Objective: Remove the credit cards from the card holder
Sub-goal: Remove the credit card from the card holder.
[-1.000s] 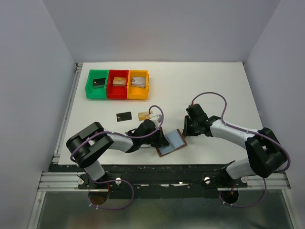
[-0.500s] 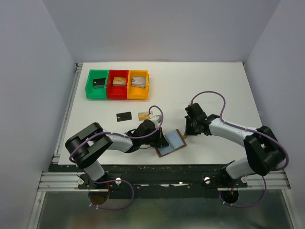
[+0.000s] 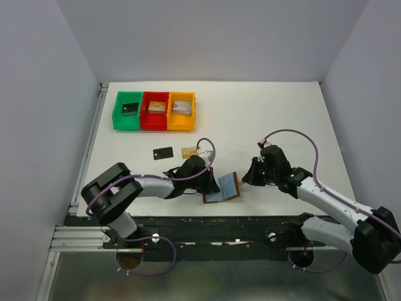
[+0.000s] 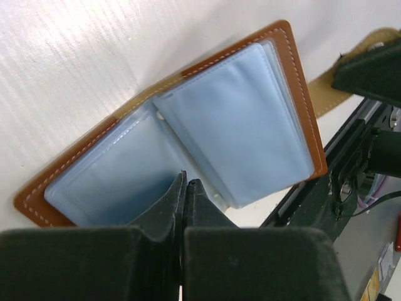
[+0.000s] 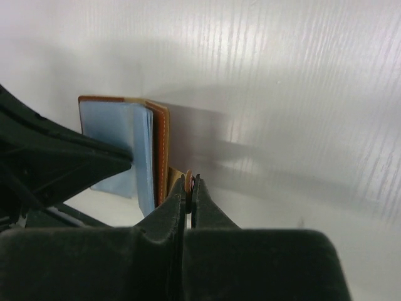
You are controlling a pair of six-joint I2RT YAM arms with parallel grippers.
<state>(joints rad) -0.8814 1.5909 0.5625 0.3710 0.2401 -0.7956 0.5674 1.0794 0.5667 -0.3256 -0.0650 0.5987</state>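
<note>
The card holder [image 3: 223, 187], a brown wallet with pale blue pockets, lies open near the table's front edge. My left gripper [image 3: 210, 182] is shut on the edge of its left pocket leaf [image 4: 119, 182], as the left wrist view [image 4: 186, 182] shows. My right gripper [image 3: 247, 179] is shut on the wallet's brown tab strap [image 5: 176, 176] and holds the right half [image 5: 145, 153] tilted up on edge. A black credit card [image 3: 163, 152] and a gold one [image 3: 189, 152] lie on the table behind the wallet.
Green [image 3: 128, 110], red [image 3: 155, 110] and orange [image 3: 182, 111] bins with cards stand at the back left. The table's front edge and black rail [image 3: 219, 221] run just in front of the wallet.
My right arm has swung right and toward the front with the strap. The wallet's right half has risen and the wallet has slid slightly left. The left gripper stays on the wallet.
</note>
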